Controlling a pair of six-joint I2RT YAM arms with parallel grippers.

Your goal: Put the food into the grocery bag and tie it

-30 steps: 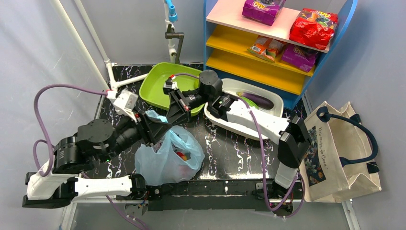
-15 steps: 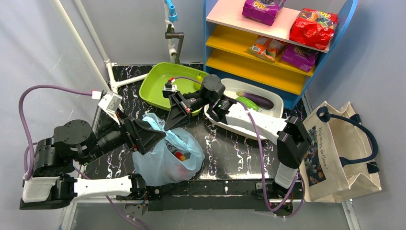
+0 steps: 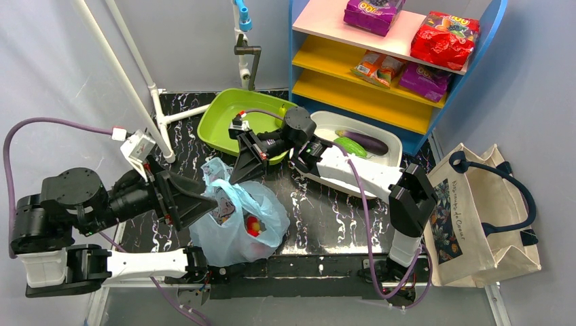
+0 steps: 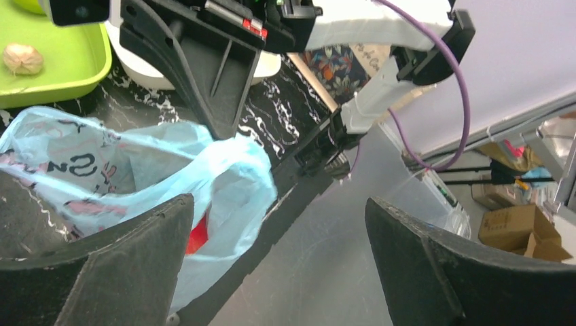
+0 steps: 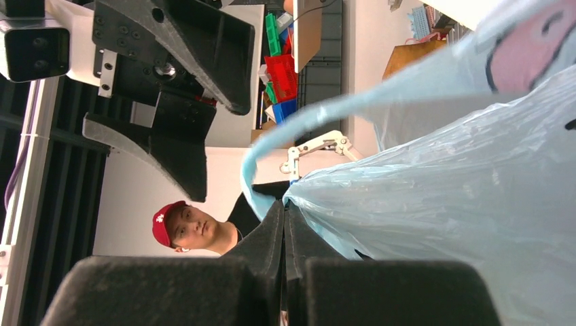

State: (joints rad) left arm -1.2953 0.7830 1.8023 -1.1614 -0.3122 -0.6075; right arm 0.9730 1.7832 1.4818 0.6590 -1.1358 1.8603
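Observation:
The light-blue grocery bag sits slumped near the table's front edge, its mouth up. Red food shows through the opening and appears as a red patch in the left wrist view. My right gripper is shut on the grocery bag's upper edge, with thin blue plastic pinched between its fingertips. My left gripper hangs just left of the grocery bag, jaws wide open and holding nothing.
A green tray holding a garlic bulb lies behind the bag. A white tub holds an eggplant and a green vegetable. A shelf of snack packs stands at the back right. A canvas tote sits off the table's right side.
My left gripper opened, let go of the bag's edge and drew back to the left. The right gripper stayed shut on the bag, and the bag's mouth sagged.

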